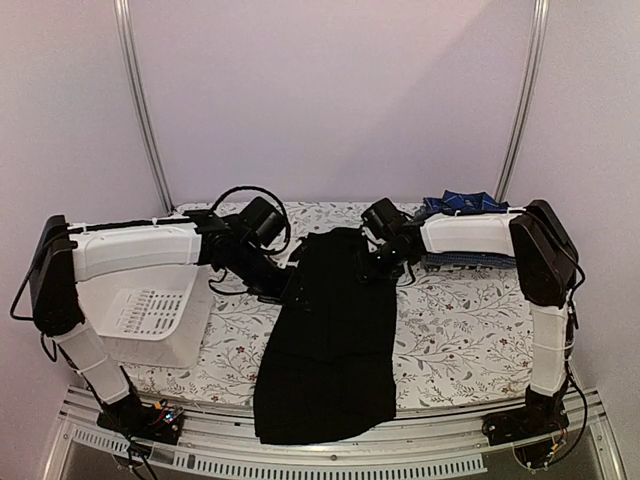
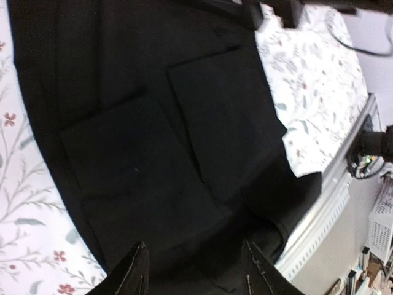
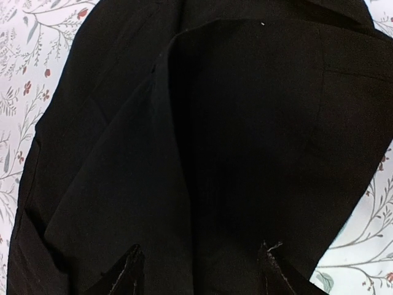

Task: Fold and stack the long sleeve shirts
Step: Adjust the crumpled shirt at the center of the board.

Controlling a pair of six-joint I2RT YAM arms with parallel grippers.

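The black shirt point(image 1: 330, 340) lies in a long strip down the table point(image 1: 470, 330), its hem over the near edge, beside a white basket point(image 1: 150, 320). Over its far end, the left gripper point(image 2: 195, 273) and right gripper point(image 3: 199, 270) are spread, holding nothing. The plaid shirt point(image 1: 460, 202) lies far right.

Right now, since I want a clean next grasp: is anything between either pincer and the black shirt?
Nothing visible does. The left pincer and right pincer both hang open over the black shirt, with only bare cloth under them.
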